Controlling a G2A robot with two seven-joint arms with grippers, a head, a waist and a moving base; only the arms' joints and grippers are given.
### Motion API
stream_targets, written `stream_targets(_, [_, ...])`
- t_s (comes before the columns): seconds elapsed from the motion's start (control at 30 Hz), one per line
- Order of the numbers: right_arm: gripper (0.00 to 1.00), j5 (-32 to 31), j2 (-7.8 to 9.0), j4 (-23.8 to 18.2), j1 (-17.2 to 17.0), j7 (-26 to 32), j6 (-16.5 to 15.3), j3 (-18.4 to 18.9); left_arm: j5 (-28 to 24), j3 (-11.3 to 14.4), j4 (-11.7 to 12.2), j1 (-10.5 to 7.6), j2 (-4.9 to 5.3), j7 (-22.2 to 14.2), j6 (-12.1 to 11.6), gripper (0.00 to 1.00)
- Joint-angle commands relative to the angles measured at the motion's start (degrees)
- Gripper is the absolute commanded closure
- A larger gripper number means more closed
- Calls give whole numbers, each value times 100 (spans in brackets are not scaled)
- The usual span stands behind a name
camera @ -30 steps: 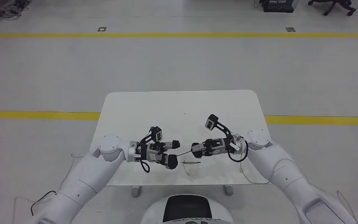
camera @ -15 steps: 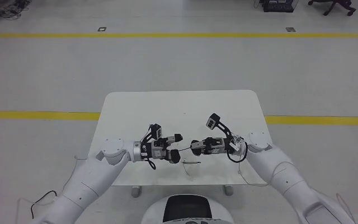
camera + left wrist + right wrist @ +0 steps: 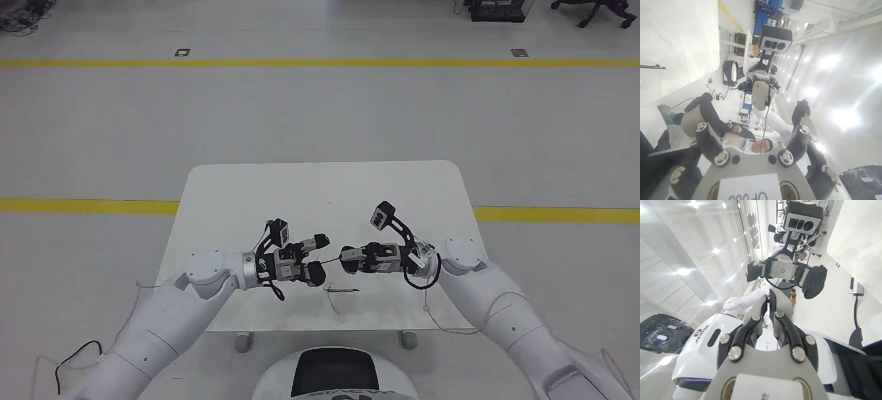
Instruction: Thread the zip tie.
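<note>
Left gripper [image 3: 318,257]: hovers above the worktop's [image 3: 400,190] front part, fingers now spread wide and empty. Right gripper [image 3: 346,262]: fingers narrow, pinching the zip tie [image 3: 331,260] above the front middle, strap aimed between the left fingers. Regrasp likely next

left tool [image 3: 316,257], fingers [image 3: 318,241] wide apart, nose to nose with clamped right tool [image 3: 347,260]

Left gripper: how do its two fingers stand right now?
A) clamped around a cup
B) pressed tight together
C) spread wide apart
C: in the left wrist view the left gripper has its fingers far apart, with a wide gap between them.
</note>
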Motion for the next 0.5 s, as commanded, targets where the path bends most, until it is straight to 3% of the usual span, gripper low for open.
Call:
stream_targets(0.0, [100,-22,1,-13,-15,-40,16,29,4,-19,-17,17,7,7,-19,0])
stream_targets(0.47, [100,-47,-46,77,-25,-62,111,95,16,-7,-66,39,17,-54,-45,0])
